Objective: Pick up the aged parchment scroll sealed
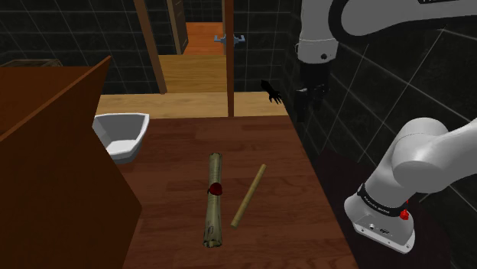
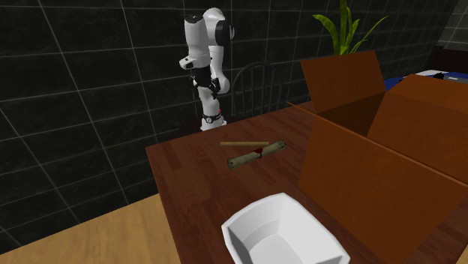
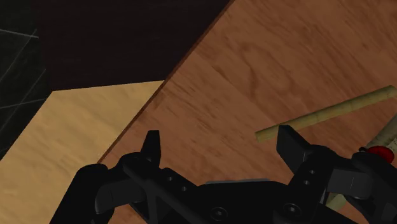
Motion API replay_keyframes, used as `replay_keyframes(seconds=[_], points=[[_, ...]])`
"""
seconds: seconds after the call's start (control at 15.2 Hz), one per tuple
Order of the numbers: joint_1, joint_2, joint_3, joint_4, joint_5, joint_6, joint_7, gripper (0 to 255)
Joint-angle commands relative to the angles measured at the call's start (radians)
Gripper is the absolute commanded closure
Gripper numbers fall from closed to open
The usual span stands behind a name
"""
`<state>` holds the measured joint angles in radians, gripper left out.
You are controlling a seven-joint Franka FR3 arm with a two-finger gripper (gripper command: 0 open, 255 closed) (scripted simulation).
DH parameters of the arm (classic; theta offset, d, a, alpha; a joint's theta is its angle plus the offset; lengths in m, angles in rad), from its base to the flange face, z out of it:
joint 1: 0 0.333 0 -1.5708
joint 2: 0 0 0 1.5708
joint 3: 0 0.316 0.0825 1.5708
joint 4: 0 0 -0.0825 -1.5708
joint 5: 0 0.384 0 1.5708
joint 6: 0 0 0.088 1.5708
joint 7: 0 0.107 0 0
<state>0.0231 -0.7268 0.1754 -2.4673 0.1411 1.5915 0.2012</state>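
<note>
No text, label or number can be read. Small dark marks are seen on the scroll (image 1: pixel 213 206), perhaps writing, but they cannot be made out.

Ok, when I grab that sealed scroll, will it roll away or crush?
The scroll is a long round tube lying flat on the wooden table, so a nudge would probably roll it sideways, perhaps toward the thin stick. It looks like rolled paper, likely light and crushable. Gripping on the red seal might crack it.

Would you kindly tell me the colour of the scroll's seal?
Dark red seal on the tan rolled scroll; the shoulder view shows it best.
</note>
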Motion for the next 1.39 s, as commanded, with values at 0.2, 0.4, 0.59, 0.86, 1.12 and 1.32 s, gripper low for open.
replay_keyframes(seconds=[0.2,0.4,0.59,0.86,1.12,1.32], points=[[0.014,0.096,0.122,0.006,0.077,0.108,0.171,0],[0.017,0.174,0.194,0.030,0.106,0.174,0.273,0],[0.012,0.266,0.265,0.068,0.119,0.241,0.377,0],[-0.002,0.410,0.356,0.137,0.103,0.326,0.525,0],[-0.016,0.577,0.436,0.229,0.039,0.400,0.690,0],[-0.012,0.716,0.477,0.313,-0.042,0.442,0.826,0]])
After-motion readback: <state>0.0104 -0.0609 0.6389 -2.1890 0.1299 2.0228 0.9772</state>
